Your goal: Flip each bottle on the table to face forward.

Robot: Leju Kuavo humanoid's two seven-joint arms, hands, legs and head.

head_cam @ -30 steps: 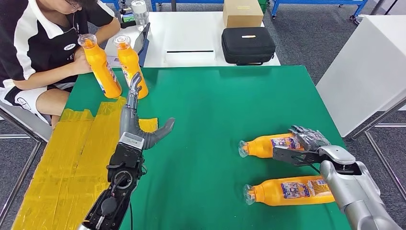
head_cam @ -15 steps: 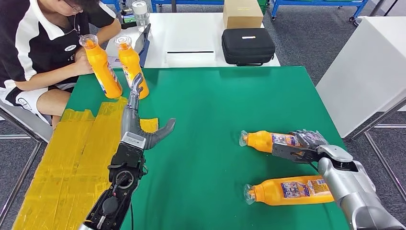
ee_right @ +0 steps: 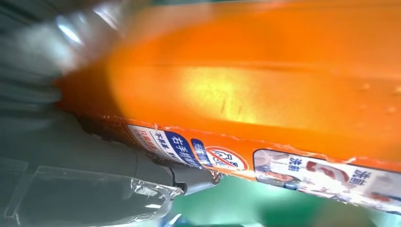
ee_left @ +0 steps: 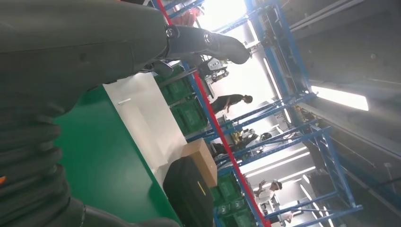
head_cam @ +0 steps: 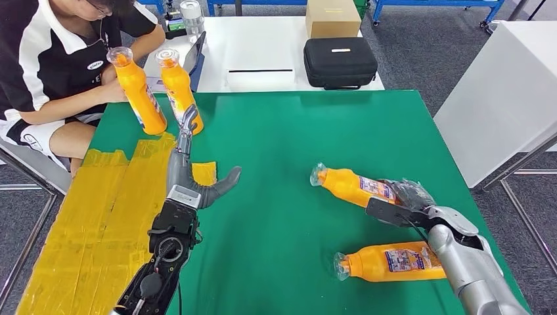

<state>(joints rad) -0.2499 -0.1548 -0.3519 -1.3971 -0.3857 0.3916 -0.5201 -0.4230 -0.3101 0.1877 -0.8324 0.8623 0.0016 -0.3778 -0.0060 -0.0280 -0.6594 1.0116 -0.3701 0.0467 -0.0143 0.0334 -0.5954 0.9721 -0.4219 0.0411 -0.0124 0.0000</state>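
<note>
My right hand (head_cam: 408,199) grips the base end of an orange bottle (head_cam: 350,186), its capped end pointing to the left. The right wrist view has that bottle's orange body (ee_right: 265,85) and label close up against my hand (ee_right: 71,156). A second orange bottle (head_cam: 389,260) lies on its side on the green table (head_cam: 295,131), near my right forearm. Two more orange bottles stand at the table's far left corner (head_cam: 138,92) (head_cam: 178,89), one touched by a seated person (head_cam: 59,59). My left hand (head_cam: 190,167) hovers open over the table's left part, fingers stretched forward.
Yellow tape strips (head_cam: 105,216) cover the table's left side. Behind the green table a white table (head_cam: 263,59) carries a black case (head_cam: 340,62) and a cardboard box (head_cam: 332,17). A white cabinet (head_cam: 506,85) stands to the right.
My right hand has closed on the upper lying bottle and turned it, swinging its cap end forward and to the left. The left hand and the other bottles have barely moved.
</note>
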